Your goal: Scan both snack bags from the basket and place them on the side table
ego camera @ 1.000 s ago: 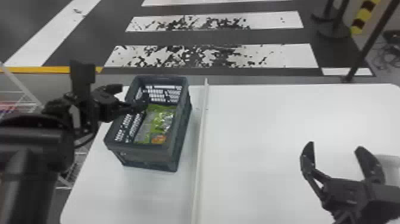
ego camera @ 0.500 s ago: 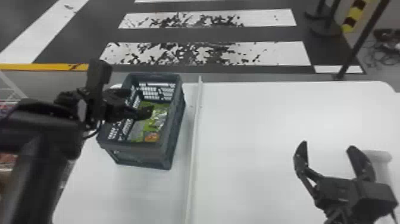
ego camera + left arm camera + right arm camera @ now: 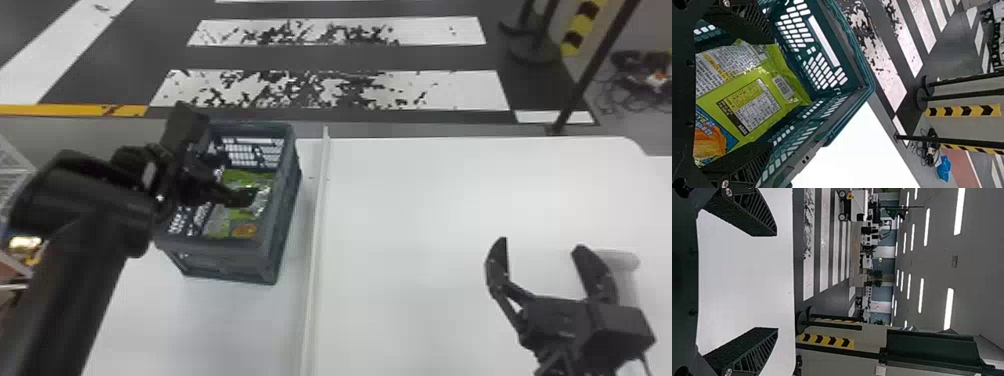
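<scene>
Surface [image 3: 200, 325] bears basket [image 3: 225, 262]; left arm [image 3: 90, 215] nearer. Green bag [image 3: 756, 102] inside, lying beneath left jaws, long axis seemingly along basket's. Left jaws wide apart, empty, straddling bag from above; right jaws also spread, empty, well apart.

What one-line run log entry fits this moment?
left gripper: open, over gray basket; green snack bag: in basket; right gripper: open, right of basket

On my feed I have a white worktop [image 3: 425, 220], its far right corner rounded. The dark grey basket [image 3: 225, 257] stands upright near the far left corner; beside it, a pale strip [image 3: 316, 225] runs from the far edge toward the near one.
</scene>
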